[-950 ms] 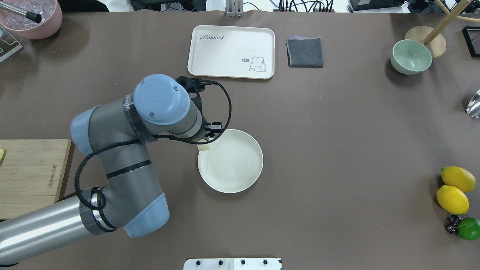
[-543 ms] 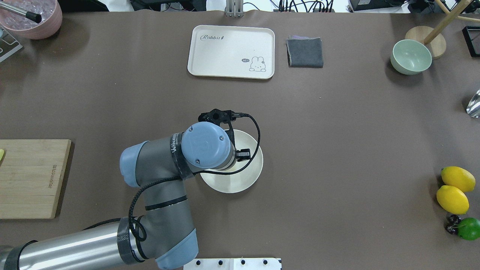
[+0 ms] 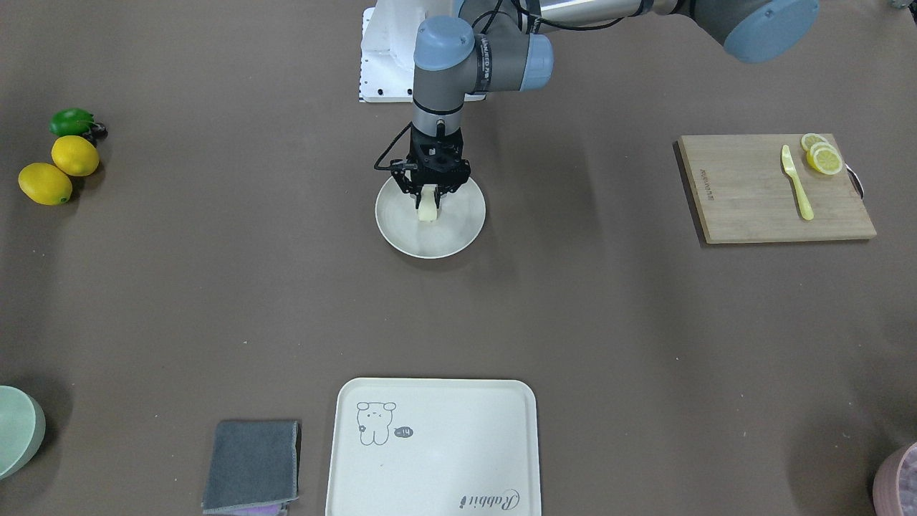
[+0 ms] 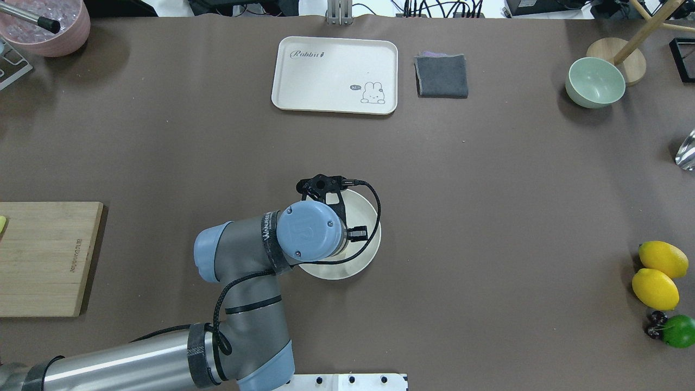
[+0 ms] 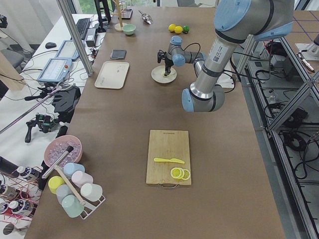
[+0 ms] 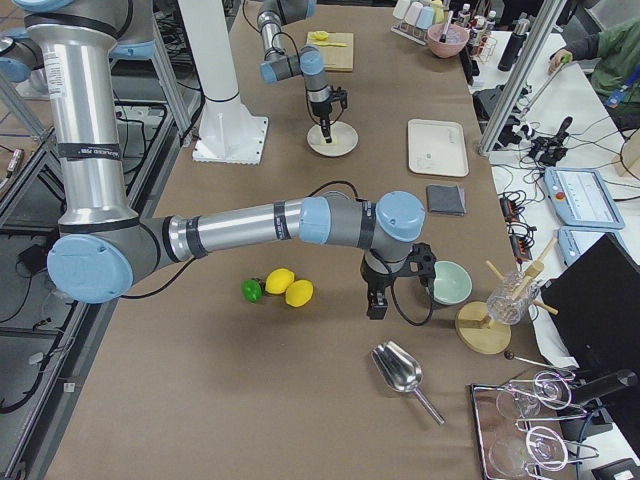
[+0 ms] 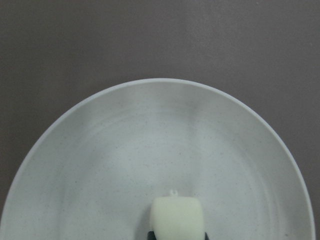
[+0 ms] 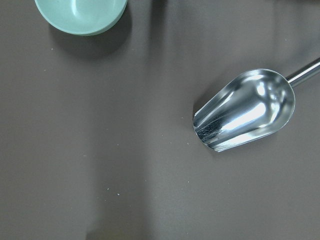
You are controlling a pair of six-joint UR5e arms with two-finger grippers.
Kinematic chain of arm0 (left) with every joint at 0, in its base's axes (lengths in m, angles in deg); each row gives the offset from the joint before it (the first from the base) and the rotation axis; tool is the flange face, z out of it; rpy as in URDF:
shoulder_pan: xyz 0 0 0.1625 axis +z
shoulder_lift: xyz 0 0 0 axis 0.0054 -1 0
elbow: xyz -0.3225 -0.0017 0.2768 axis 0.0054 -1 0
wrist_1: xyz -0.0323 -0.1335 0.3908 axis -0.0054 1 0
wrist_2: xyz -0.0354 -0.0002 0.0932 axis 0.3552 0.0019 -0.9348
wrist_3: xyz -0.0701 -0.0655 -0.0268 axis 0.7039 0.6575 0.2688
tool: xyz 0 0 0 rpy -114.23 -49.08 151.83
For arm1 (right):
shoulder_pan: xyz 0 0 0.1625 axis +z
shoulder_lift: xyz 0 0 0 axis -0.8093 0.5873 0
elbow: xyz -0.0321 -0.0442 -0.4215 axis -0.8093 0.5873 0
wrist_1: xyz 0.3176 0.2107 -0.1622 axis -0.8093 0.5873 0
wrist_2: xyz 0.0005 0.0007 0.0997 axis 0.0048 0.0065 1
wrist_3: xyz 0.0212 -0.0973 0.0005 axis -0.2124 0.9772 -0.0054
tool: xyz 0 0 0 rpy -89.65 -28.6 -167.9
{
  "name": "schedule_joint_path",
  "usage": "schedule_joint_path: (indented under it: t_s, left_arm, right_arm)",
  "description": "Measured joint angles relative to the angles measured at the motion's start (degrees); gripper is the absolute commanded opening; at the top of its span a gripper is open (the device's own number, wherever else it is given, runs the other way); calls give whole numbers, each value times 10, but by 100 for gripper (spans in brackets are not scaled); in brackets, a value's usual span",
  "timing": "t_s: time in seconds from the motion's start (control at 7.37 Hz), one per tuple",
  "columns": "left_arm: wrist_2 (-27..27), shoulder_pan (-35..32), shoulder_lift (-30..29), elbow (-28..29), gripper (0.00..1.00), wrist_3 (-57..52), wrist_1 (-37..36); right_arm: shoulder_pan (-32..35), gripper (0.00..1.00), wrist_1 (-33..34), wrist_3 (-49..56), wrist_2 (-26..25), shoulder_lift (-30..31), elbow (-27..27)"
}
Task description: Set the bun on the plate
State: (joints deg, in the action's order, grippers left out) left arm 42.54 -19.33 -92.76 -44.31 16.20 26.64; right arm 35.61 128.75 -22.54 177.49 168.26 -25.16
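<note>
The bun point(image 3: 428, 208), a pale cream stub, hangs upright between the fingers of my left gripper point(image 3: 428, 196), which is opening. It is low over the middle of the round cream plate point(image 3: 460, 223); I cannot tell whether it touches the plate. In the left wrist view the bun point(image 7: 177, 217) sits at the bottom edge with the plate point(image 7: 150, 140) filling most of the frame around it. From overhead my wrist hides the bun and covers the left part of the plate point(image 4: 367, 217). My right gripper point(image 6: 377, 300) hovers far off near a green bowl; it is open.
A cream tray point(image 4: 334, 75), a grey cloth point(image 4: 441, 76) and a green bowl point(image 4: 595, 82) lie along the far side. Lemons point(image 4: 657, 274) sit at the right edge. A cutting board point(image 3: 770, 188) holds lemon slices point(image 3: 822, 158). A metal scoop point(image 8: 245, 110) lies under my right wrist.
My left arm has carried the bun rightward from the plate's left rim to over its middle. Nothing else on the table has moved.
</note>
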Motion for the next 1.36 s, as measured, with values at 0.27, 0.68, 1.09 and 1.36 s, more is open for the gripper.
schedule_joint_path:
  t_s: [0.27, 0.68, 1.09, 1.36]
  left_arm:
    - [6, -3, 0, -15, 97, -2, -2]
    - [41, -39, 2, -56, 98, -17, -37]
    - [117, -175, 40, -100, 98, -171, -111]
    - [188, -297, 109, -113, 98, -303, -138]
  right_arm:
    - [0, 100, -3, -1, 5, -1, 0]
    - [0, 100, -3, -1, 8, -1, 0]
    - [0, 100, -6, 2, 23, 11, 0]
    - [0, 100, -6, 1, 23, 17, 1]
